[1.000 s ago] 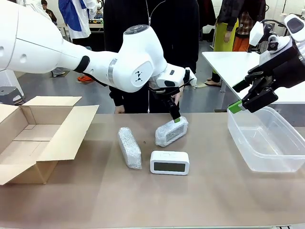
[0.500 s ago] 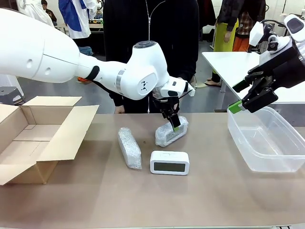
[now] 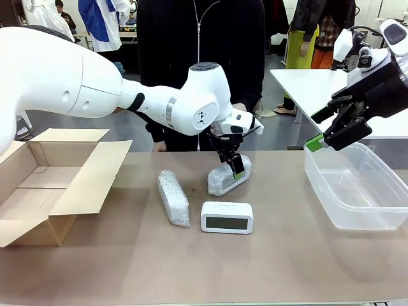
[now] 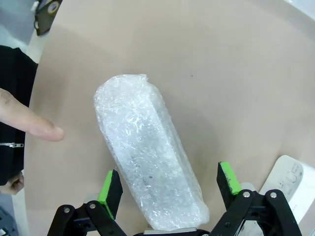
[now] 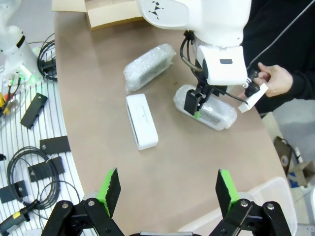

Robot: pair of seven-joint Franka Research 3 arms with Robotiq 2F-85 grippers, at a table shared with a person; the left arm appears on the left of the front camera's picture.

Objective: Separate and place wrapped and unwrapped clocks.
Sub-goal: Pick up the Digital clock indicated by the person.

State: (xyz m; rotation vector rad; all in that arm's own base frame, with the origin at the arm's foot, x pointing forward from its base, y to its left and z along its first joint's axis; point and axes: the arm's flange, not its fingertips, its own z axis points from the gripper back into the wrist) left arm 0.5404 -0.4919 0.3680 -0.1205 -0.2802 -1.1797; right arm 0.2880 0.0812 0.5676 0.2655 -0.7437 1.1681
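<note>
Two wrapped clocks in bubble wrap lie mid-table: one (image 3: 173,196) (image 5: 147,66) on the left, the other (image 3: 228,176) (image 4: 147,167) (image 5: 209,110) farther back and tilted. Just in front of them, the unwrapped white clock (image 3: 227,217) (image 5: 141,120) (image 4: 290,179) lies with its dark screen facing me. My left gripper (image 3: 234,164) (image 4: 169,181) (image 5: 197,104) is open and straddles the near end of the far wrapped clock, a green pad on each side, apart from the wrap. High over the right side, my right gripper (image 3: 317,129) (image 5: 167,188) stands open and holds nothing.
An open cardboard box (image 3: 44,185) (image 5: 108,12) sits at the left. A clear plastic bin (image 3: 357,191) (image 5: 280,196) stands at the right, below my right gripper. A person in black stands at the far edge, a hand (image 4: 29,120) resting near the far wrapped clock.
My left gripper has come down, from above the far wrapped clock to straddling it. The right arm and the clocks have not moved.
</note>
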